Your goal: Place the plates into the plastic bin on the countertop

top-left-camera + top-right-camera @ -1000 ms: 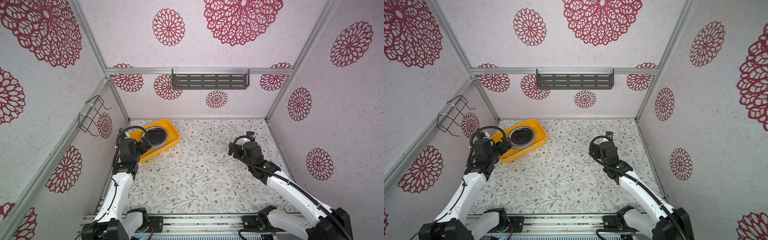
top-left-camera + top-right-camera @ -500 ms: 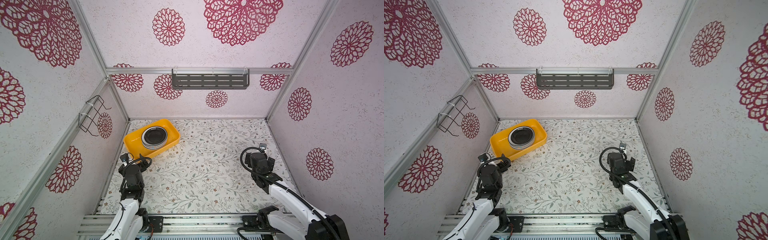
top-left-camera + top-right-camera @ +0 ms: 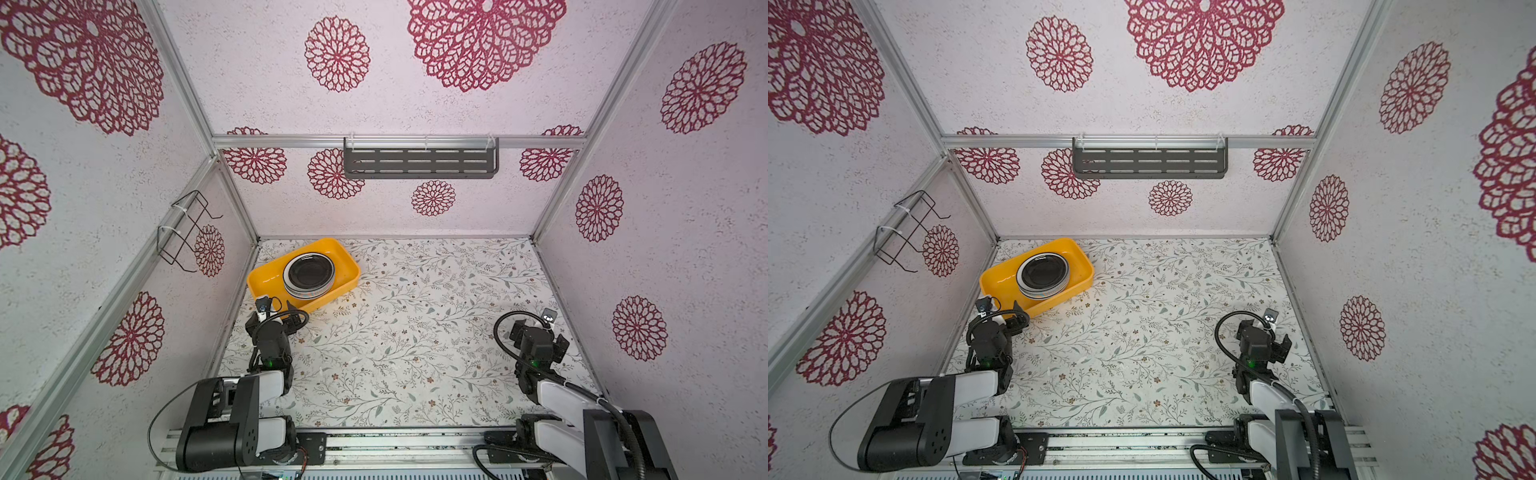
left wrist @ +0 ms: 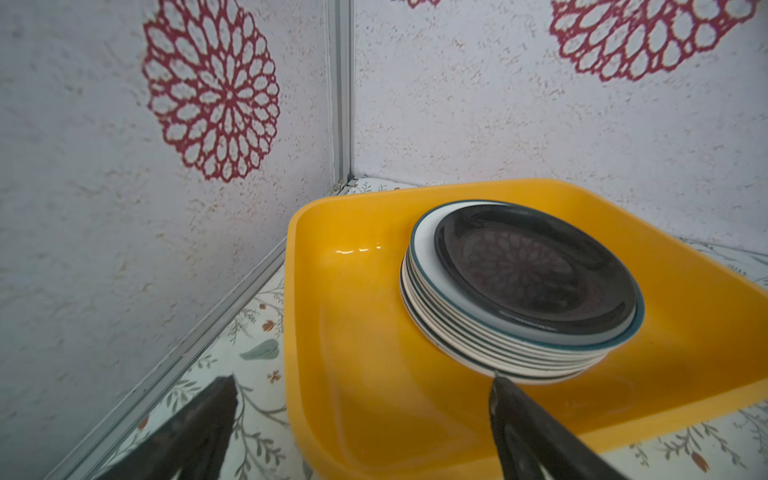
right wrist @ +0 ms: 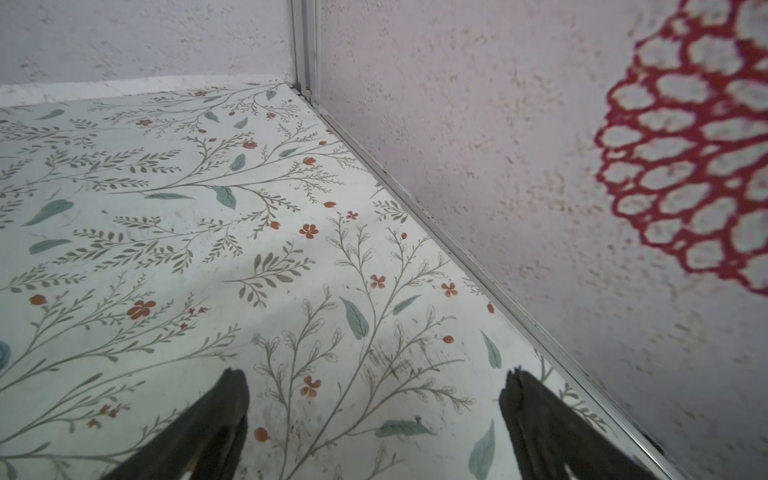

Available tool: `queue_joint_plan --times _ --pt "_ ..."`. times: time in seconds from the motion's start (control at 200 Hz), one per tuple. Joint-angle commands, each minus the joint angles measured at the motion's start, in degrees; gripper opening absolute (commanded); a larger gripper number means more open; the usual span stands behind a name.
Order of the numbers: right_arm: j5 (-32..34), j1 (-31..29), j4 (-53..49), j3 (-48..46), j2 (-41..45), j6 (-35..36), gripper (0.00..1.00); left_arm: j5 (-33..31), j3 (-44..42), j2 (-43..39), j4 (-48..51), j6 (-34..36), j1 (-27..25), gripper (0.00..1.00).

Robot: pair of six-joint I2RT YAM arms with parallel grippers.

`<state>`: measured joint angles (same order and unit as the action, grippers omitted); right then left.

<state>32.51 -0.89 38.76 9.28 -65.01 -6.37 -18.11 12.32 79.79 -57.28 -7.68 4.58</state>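
Inside plastic bin (image 3: 266, 284), plates (image 3: 309, 272) lie stacked; left gripper (image 4: 362, 384), right gripper (image 5: 375, 374) spread empty. Placement judged complete; next, park arms.

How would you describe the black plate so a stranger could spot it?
In the far left corner of the countertop sits the yellow plastic bin. Inside is a stack of plates. The black plate tops it, smaller and glossy dark, unlike the white teal-edged ones beneath.

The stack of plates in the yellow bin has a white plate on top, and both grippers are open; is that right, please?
Not quite: the left wrist view shows the top plate is glossy black, not white. The stack is in the yellow bin, and the left gripper and right gripper are open.
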Motion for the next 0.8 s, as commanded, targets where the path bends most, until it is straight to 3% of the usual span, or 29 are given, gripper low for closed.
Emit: queue_joint_plan --times 0.0,0.08,0.17,0.245,0.555,0.796 --pt "-7.09 0.84 9.14 2.93 -3.85 3.88 0.99 4.38 1.21 7.37 -13.03 1.77 0.43 0.97" --pt "-8.43 0.95 15.01 2.97 -6.93 5.17 0.99 4.36 0.19 12.7 -20.97 1.89 0.54 0.97" --pt "-10.2 1.36 20.78 2.55 -9.62 5.73 0.99 4.09 -1.3 11.44 -20.55 0.11 1.7 0.97" --pt "-11.41 1.41 18.96 3.89 -10.27 5.96 0.99 6.67 -1.03 11.99 -21.23 -1.3 3.72 0.97" --pt "-18.43 1.42 20.32 1.66 -8.14 6.92 0.99 13.22 8.16 9.51 -0.93 -0.97 5.09 0.97" --pt "-22.22 0.96 31.37 1.47 -15.96 3.74 0.99 13.31 8.4 9.51 -0.82 -1.02 5.02 0.97"
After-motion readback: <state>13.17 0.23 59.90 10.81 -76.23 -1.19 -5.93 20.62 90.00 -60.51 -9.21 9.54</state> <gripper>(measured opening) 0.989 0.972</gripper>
